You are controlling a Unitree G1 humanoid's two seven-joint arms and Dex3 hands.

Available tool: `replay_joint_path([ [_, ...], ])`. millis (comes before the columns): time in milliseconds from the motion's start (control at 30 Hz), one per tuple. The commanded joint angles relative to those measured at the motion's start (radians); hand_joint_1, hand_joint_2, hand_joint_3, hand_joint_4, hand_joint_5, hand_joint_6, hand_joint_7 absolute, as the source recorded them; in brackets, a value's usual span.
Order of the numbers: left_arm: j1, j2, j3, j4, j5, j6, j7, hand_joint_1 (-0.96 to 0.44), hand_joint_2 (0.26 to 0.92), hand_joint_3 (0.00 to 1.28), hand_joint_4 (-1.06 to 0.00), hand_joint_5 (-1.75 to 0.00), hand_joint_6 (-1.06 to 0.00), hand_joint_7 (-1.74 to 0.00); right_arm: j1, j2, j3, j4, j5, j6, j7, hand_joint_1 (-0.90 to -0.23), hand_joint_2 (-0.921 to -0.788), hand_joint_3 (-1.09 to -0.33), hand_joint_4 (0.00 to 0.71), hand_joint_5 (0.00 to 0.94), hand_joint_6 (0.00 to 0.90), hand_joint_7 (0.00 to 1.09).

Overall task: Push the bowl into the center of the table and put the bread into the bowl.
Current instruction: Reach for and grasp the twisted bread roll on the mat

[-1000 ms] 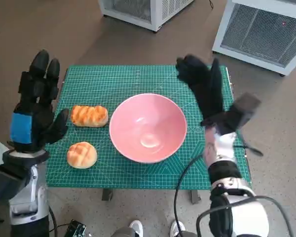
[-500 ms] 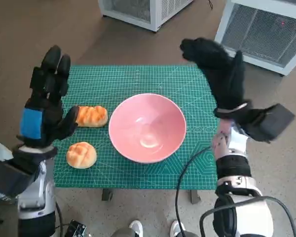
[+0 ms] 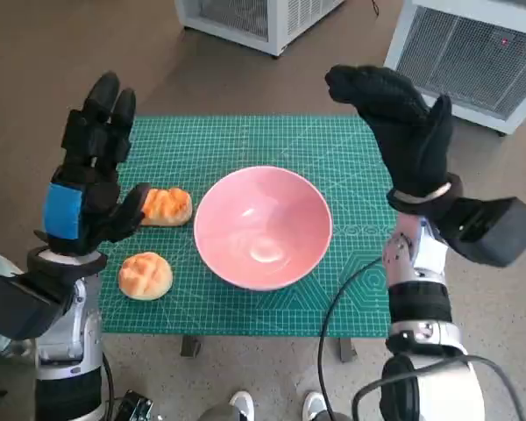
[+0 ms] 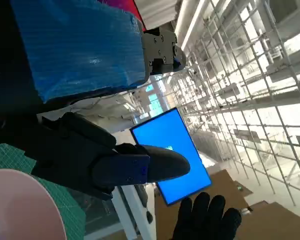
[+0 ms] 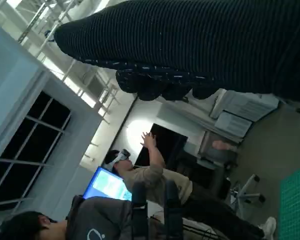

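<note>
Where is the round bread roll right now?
In the head view, the round roll lies near the mat's front left corner, left of the pink bowl, nearer than the long roll.

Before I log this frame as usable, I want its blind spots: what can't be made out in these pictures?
- Long glazed bread roll: head view, its near end hidden behind the blue-taped left hand.
- Pink ceramic bowl: left wrist view, cut off by the picture's edge.
- Gloved right hand: right wrist view, only a dark band, so its fingers cannot be read.
- Round scored bun: in neither wrist view.
</note>
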Motion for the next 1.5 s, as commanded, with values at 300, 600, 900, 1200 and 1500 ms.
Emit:
replay_joint_path([
  [300,-0.038,0.437,-0.097,-0.221,0.436,0.554,-0.162,-0.34,0.721,0.01,-0.01,0.00,0.00,-0.22,0.039,0.001,0.025,-0.034,0.000,0.005,-0.029,-0.761,-0.921,-0.914,0.140,0.017,-0.001,0.53],
  [600,-0.138,0.483,-0.222,-0.203,0.542,0.791,-0.248,-0.02,0.700,0.01,0.00,0.00,-0.05,-0.20,0.038,0.002,0.027,-0.033,-0.004,0.002,-0.035,-0.754,-0.921,-0.917,0.139,0.018,-0.001,0.53],
  [900,-0.236,0.486,-0.362,-0.102,0.634,0.888,-0.316,-0.01,0.707,0.01,-0.01,0.00,-0.13,-0.12,0.038,0.000,0.036,-0.030,-0.001,0.000,-0.043,-0.757,-0.921,-0.917,0.137,0.019,-0.001,0.53],
  [1200,-0.294,0.470,-0.463,0.042,0.699,0.859,-0.327,-0.07,0.707,0.01,-0.04,-0.01,-0.18,-0.09,0.045,0.001,0.042,-0.043,0.002,0.002,-0.048,-0.756,-0.921,-0.917,0.137,0.021,-0.001,0.52],
  [1500,-0.343,0.437,-0.524,0.193,0.715,0.793,-0.327,-0.13,0.705,0.01,-0.06,-0.01,-0.21,-0.06,0.054,0.002,0.046,-0.059,0.006,0.003,-0.051,-0.755,-0.921,-0.920,0.134,0.021,-0.001,0.52],
])
